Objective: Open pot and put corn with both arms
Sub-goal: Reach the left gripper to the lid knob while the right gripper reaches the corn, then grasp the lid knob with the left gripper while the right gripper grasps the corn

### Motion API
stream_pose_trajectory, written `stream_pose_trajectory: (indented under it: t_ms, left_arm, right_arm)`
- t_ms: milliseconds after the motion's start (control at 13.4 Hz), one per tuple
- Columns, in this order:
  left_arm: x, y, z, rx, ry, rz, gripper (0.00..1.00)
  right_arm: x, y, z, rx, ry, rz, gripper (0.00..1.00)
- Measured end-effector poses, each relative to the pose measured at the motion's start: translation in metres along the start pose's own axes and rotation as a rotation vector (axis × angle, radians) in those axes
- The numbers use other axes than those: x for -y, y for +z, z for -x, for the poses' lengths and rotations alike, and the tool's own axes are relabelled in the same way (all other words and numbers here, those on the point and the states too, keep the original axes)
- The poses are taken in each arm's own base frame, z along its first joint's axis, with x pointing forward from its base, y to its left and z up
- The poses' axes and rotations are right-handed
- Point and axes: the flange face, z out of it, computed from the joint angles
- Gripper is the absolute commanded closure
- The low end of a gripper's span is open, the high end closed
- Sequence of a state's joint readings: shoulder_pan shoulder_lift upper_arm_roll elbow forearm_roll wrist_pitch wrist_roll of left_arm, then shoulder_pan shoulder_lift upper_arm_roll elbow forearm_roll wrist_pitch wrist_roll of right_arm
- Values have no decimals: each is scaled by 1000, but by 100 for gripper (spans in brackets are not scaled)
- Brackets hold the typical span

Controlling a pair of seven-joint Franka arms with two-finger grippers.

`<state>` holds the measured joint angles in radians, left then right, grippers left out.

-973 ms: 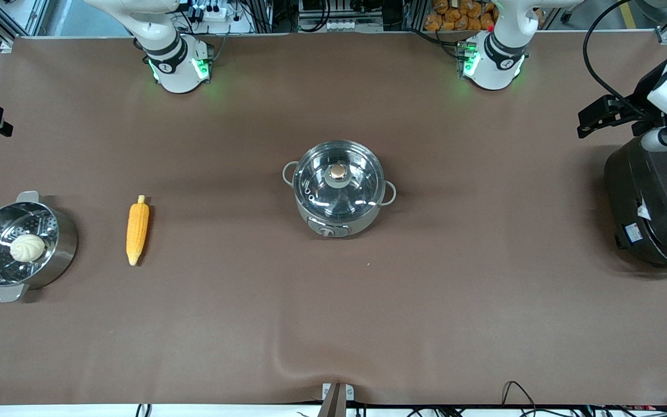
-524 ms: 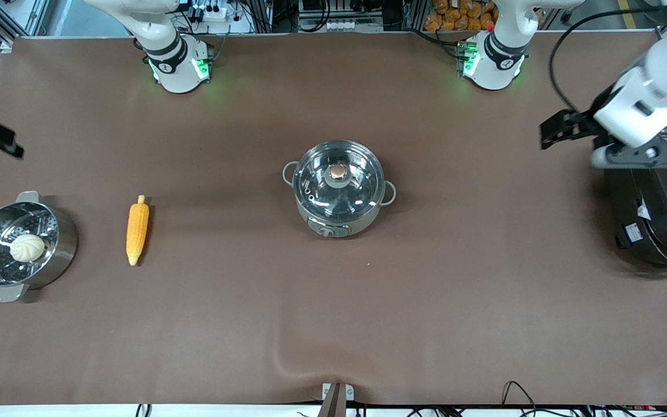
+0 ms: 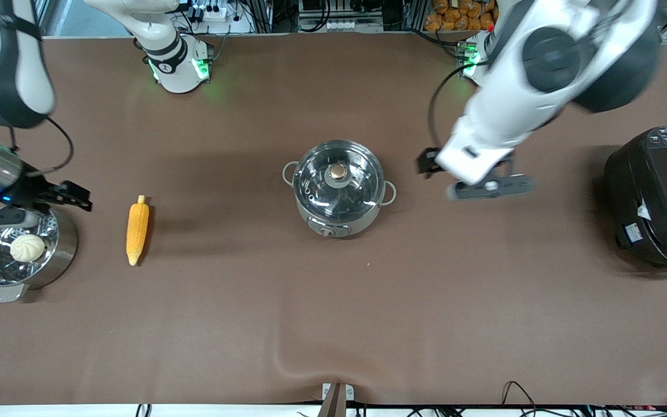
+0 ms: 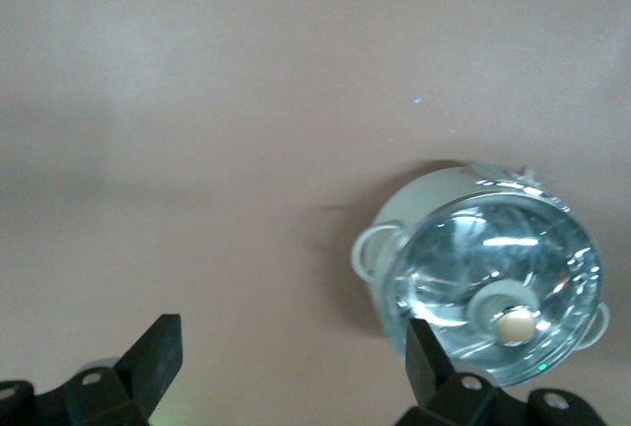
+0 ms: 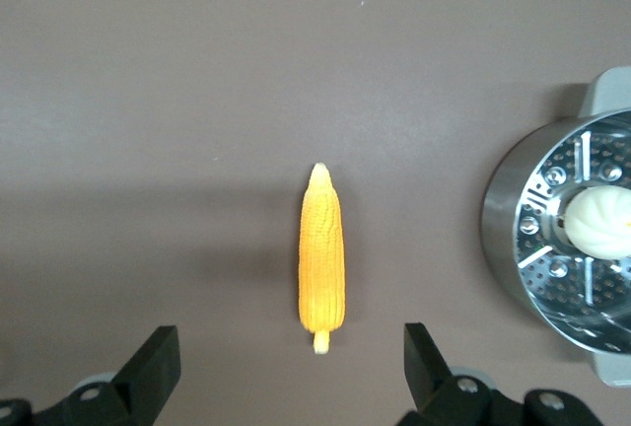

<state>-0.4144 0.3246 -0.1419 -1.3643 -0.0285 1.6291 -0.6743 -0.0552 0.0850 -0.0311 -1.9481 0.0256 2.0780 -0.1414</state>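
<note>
The grey pot (image 3: 339,188) stands mid-table with its glass lid (image 3: 362,174) on; its tan knob (image 3: 338,171) faces up. The yellow corn (image 3: 137,229) lies on the table toward the right arm's end. My left gripper (image 3: 484,185) hangs over bare table beside the pot, toward the left arm's end. In the left wrist view it (image 4: 293,362) is open and empty, with the pot (image 4: 493,278) off to one side. My right gripper (image 3: 3,215) hangs over the steamer pot's rim. In the right wrist view it (image 5: 291,367) is open and empty, with the corn (image 5: 322,248) lying near its jaws.
A steel steamer pot (image 3: 61,249) holding a white bun (image 3: 27,248) stands at the right arm's end, beside the corn. It also shows in the right wrist view (image 5: 513,239). A large black cooker (image 3: 658,197) stands at the left arm's end.
Both arms have swung in over the table. The left gripper moved from over the black cooker to beside the pot. The right gripper moved from the table's edge to over the steamer pot.
</note>
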Motion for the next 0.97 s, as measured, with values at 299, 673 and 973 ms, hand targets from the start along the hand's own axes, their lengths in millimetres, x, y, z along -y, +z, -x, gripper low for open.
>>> stream_pose_trajectory:
  t_ms: [299, 673, 973]
  left_arm:
    - [-100, 89, 35, 18, -107, -6, 0]
    - [-146, 116, 69, 8, -141, 6, 4]
    - [-162, 152, 87, -46, -190, 22, 4]
  right_arm:
    - [9, 62, 24, 38, -20, -2, 0]
    - [7, 136, 36, -26, -42, 17, 0]
    - [-3, 210, 47, 3, -37, 22, 0]
